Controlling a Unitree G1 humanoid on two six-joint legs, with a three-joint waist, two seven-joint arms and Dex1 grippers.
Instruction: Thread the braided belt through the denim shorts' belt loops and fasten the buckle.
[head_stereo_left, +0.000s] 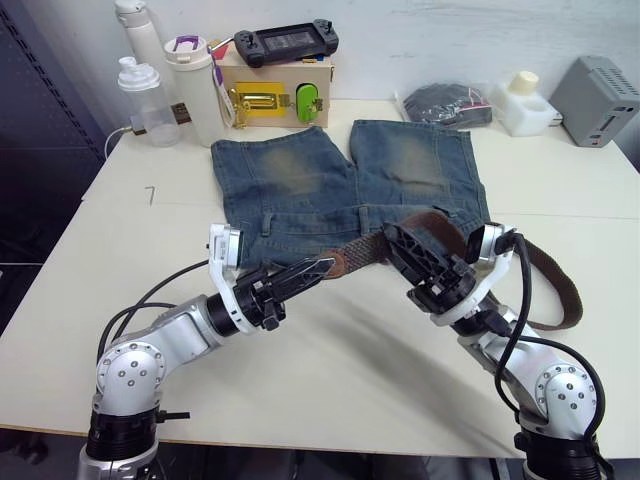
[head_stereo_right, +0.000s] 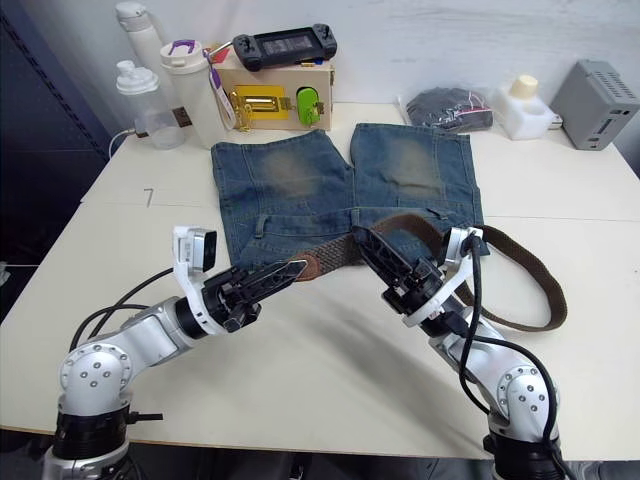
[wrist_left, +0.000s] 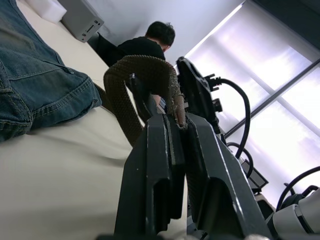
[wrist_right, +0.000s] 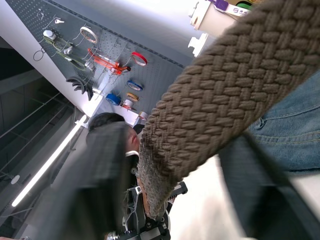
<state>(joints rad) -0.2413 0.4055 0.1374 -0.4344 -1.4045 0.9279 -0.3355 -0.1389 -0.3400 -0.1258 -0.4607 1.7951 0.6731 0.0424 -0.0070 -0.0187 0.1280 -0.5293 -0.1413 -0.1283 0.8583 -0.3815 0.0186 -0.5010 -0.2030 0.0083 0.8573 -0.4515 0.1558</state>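
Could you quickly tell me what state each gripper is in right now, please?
Left gripper: shut on the braided belt, at its leather tip.
Right gripper: closing on the braided belt, further along the strap.

The shorts (head_stereo_left: 345, 185) lie flat in the middle of the table (head_stereo_left: 330, 380). The table is bare in front of the shorts and to their left. Behind the shorts stand bottles (head_stereo_left: 165, 85) and a box (head_stereo_left: 275, 95), close together. To the right of the shorts, the belt (head_stereo_left: 555, 285) makes a big loop on the table.
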